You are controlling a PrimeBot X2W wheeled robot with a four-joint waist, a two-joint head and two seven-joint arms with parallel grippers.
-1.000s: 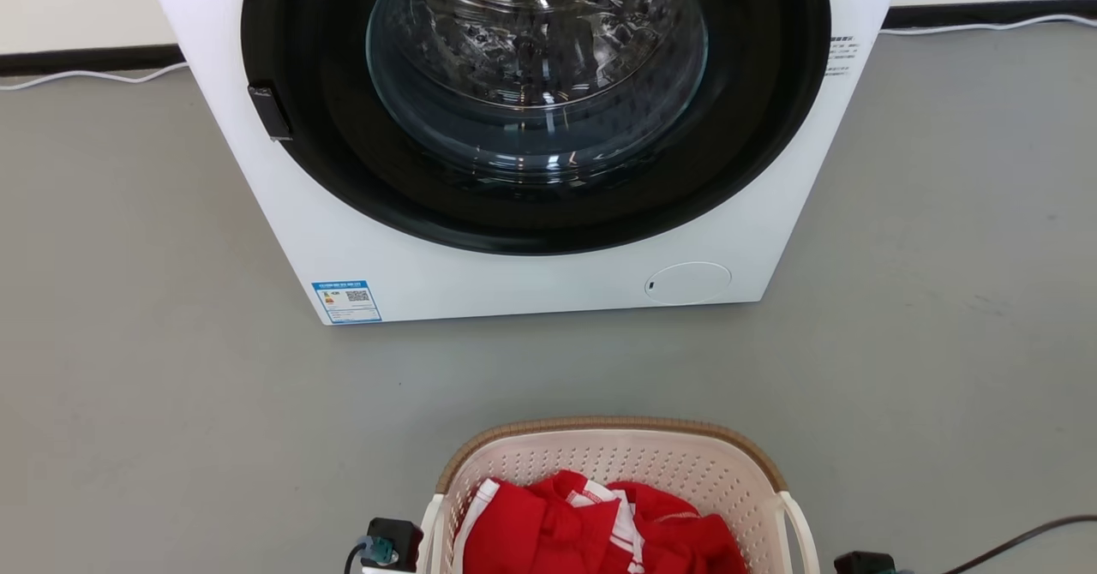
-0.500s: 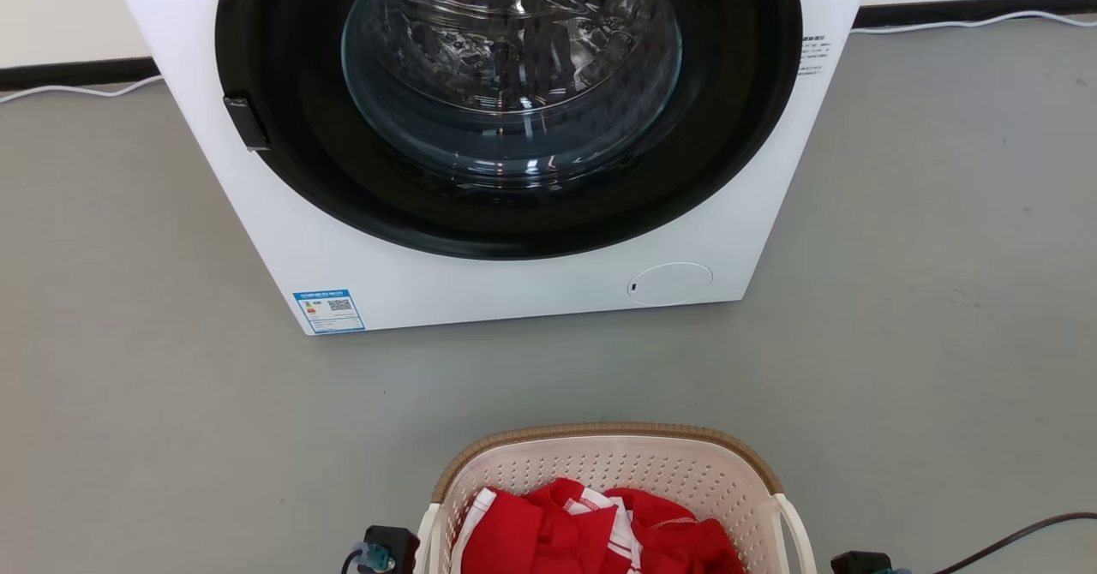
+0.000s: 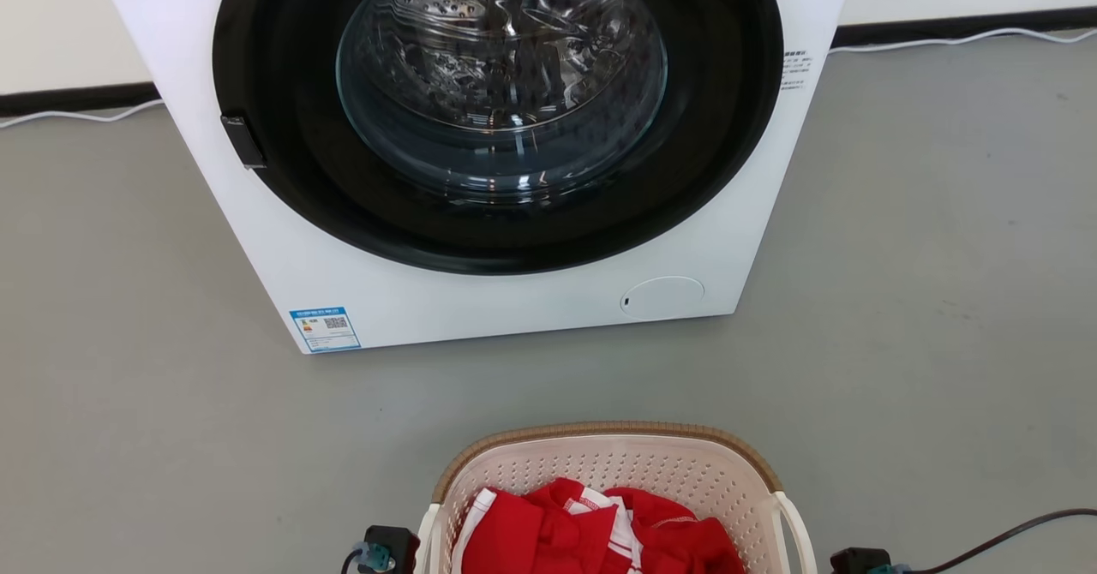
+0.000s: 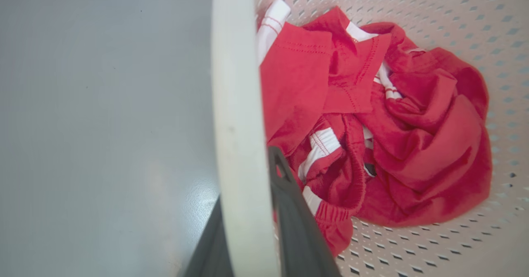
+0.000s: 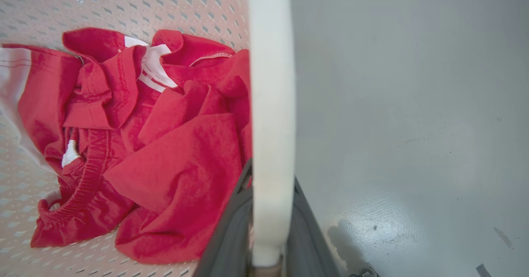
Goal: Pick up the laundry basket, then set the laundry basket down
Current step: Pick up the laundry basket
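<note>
Washer sticker (image 3: pixel 325 328) — print illegible

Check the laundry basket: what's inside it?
Inside the cream-white perforated plastic laundry basket lies crumpled red cloth with white striped trim, heaped on the bottom. Anything beneath the heap is covered, and whether it is one garment or several cannot be told.

Basket: cream-white perforated plastic laundry basket (image 3: pixel 711 471), even dot-hole pattern; brown woven-look rim (image 3: pixel 600 428); white handles (image 4: pixel 237 103).
Clothes: crumpled red fabric garment (image 3: pixel 548 535) w/ white stripes, thin red lines on the white.
Washer: boxy white washing machine (image 3: pixel 514 317); black round door ring (image 3: pixel 283 180), clear glass, silvery drum (image 3: pixel 497 68).
Sticker: blue & white label (image 3: pixel 324 328).
Floor: plain grey floor (image 3: pixel 128 428).
Wall: off-white wall (image 3: pixel 51 26), black skirting (image 3: pixel 77 97); white cable (image 3: pixel 77 116).
Grippers: left gripper (image 4: pixel 248 173) & right gripper (image 5: pixel 270 182), dark grey fingers.
</note>
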